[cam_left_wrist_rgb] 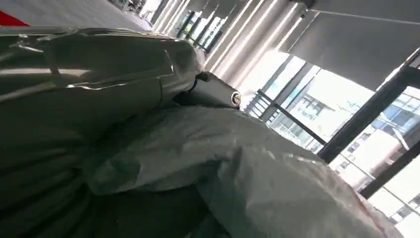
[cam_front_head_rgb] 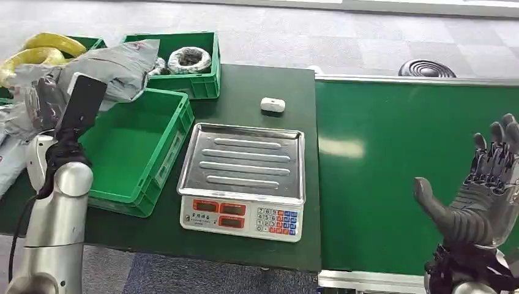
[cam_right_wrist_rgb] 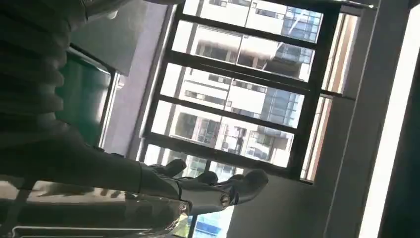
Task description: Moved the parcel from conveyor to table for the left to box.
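Observation:
A grey plastic mailer parcel (cam_front_head_rgb: 119, 67) hangs above the near green bin (cam_front_head_rgb: 131, 147) at the table's left, held by my left hand (cam_front_head_rgb: 46, 101), whose fingers are wrapped in the parcel's folds. Up close, the left wrist view has the crumpled parcel (cam_left_wrist_rgb: 237, 168) pressed against my left hand (cam_left_wrist_rgb: 99, 74). My right hand (cam_front_head_rgb: 483, 190) is raised over the near right part of the green conveyor (cam_front_head_rgb: 392, 165), upright, fingers apart and empty. Its spread fingers (cam_right_wrist_rgb: 198, 191) stand against windows in the right wrist view.
A weighing scale (cam_front_head_rgb: 245, 180) with a steel pan sits mid-table, a small white device (cam_front_head_rgb: 273, 105) behind it. A second green bin (cam_front_head_rgb: 190, 64) at the back holds wrapped rolls. Yellow rolls (cam_front_head_rgb: 43, 49) lie far left. A dark ribbed disc (cam_front_head_rgb: 426, 68) sits beyond the conveyor.

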